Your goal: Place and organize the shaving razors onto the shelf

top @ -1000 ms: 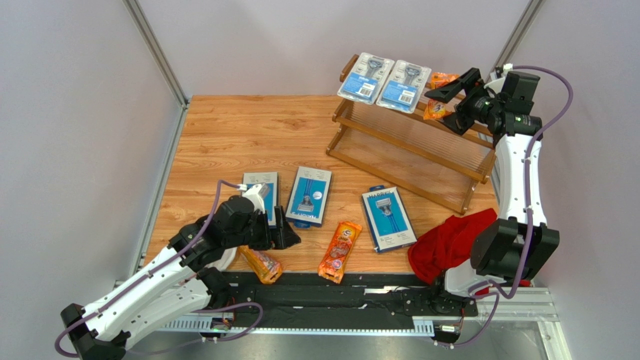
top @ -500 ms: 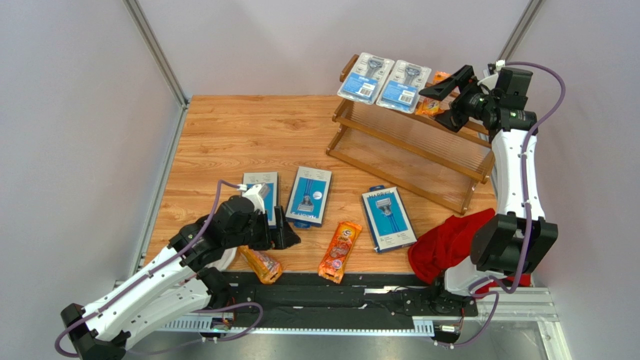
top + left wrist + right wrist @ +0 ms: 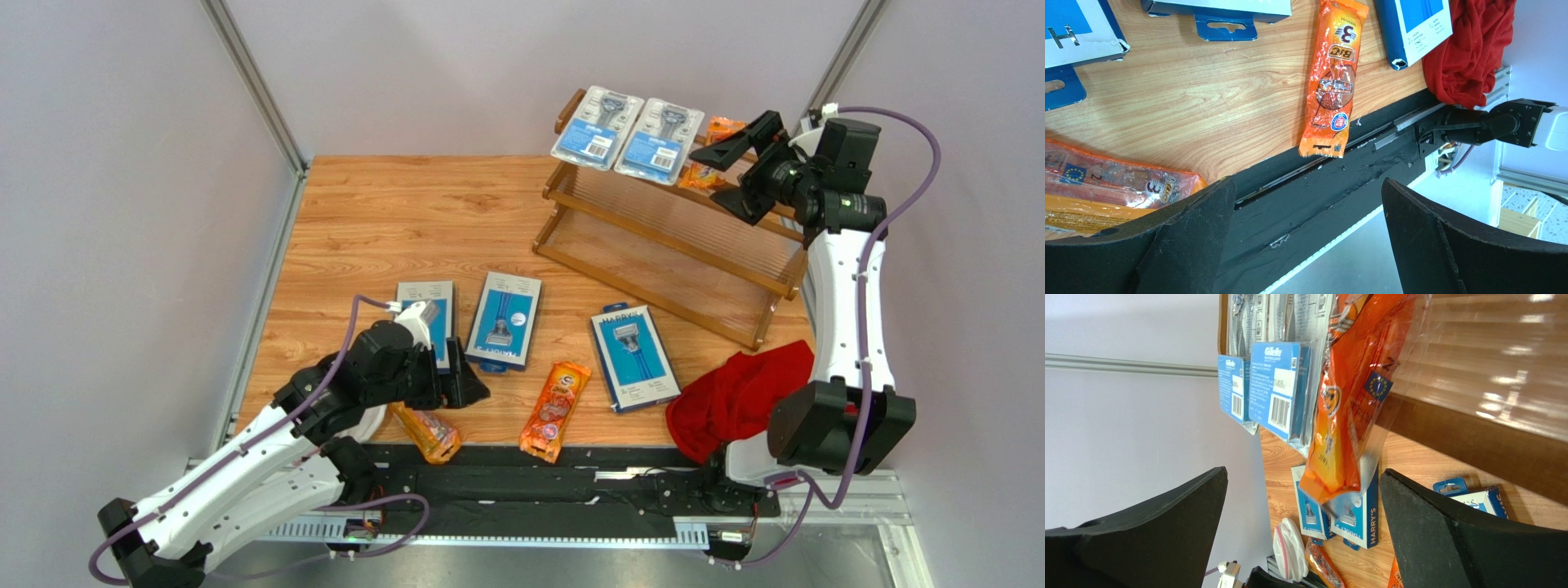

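The brown wooden shelf (image 3: 669,239) stands at the back right. Two blister packs (image 3: 597,125) (image 3: 660,140) and an orange bag (image 3: 708,174) lie on its top tier. My right gripper (image 3: 729,172) is open, its fingers either side of the bag's end; in the right wrist view the bag (image 3: 1352,398) hangs free between the wide-apart jaws (image 3: 1303,530). Three blue boxes (image 3: 426,312) (image 3: 505,319) (image 3: 634,355) and two orange bags (image 3: 555,408) (image 3: 427,431) lie on the table. My left gripper (image 3: 470,384) is open and empty, held well above the table, a little behind its front edge, near the orange bags (image 3: 1333,79) (image 3: 1106,184).
A red cloth (image 3: 734,398) lies at the front right by the right arm's base, also in the left wrist view (image 3: 1468,49). A black rail (image 3: 1339,177) runs along the table's front edge. Grey walls close in both sides.
My right gripper swung slightly left, then back right, by the orange bag on the top tier. The left arm has hardly moved.
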Robot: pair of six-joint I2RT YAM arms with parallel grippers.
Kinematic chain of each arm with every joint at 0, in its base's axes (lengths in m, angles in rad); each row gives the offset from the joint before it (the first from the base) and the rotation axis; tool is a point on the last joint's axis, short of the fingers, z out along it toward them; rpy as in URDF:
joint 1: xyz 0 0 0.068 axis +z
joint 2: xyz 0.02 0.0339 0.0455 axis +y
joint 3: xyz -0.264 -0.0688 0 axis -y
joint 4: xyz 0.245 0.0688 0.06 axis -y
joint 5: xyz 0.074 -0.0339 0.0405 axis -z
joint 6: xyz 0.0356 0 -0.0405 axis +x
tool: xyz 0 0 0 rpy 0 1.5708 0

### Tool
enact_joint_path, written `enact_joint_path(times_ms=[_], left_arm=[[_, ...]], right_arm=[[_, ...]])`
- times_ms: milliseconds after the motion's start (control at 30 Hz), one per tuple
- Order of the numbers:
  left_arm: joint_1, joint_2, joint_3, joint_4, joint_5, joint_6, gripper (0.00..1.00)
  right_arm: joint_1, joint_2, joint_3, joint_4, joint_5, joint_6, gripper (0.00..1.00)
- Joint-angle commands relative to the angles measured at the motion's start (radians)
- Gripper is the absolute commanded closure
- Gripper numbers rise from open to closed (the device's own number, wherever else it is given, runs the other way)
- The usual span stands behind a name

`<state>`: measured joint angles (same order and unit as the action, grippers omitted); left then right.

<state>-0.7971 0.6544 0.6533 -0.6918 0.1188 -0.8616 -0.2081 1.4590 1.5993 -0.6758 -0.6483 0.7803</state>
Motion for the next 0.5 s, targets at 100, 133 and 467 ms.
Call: enact_joint_path(times_ms=[100,133,467], left_arm=[[-0.002,-0.015,0.003,-0.002,-0.001,0.016,0.03],[-0.002,-0.009,0.008,-0.002,-0.001,0.018,0.03],[-0.002,0.094,0.028,0.032,0.045,0.056,0.04]], right_arm=[[-0.005,-0.08,-0.021,-0.017,0.027,-0.024,0.0],[-0.005,-0.087,-0.028,-0.024,0.024,-0.027,0.0],[-0.005,-0.311,-0.232,-0.083,0.019,-0.093,0.0]])
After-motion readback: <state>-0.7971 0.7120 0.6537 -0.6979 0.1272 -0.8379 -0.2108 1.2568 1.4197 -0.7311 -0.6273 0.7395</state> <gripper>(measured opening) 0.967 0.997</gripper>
